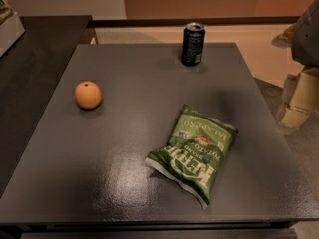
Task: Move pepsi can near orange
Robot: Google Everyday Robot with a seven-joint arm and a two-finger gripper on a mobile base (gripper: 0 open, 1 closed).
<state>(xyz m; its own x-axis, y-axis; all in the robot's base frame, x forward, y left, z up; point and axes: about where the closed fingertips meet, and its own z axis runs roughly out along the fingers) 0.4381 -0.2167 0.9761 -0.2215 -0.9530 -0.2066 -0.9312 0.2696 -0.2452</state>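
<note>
The pepsi can [193, 44], black with a silver top, stands upright near the far edge of the dark grey table [124, 183], right of centre. The orange [88, 94] lies on the left part of the table, well apart from the can. My gripper [298, 101], a cream-coloured piece under a grey arm part [308, 34], hangs at the right edge of the view, beyond the table's right side. It is well away from the can and holds nothing that I can see.
A green chip bag [194, 152] lies flat on the table's front right part, between the can and the near edge. A second dark table [35, 54] adjoins on the left. A tan floor and wall lie beyond the far edge.
</note>
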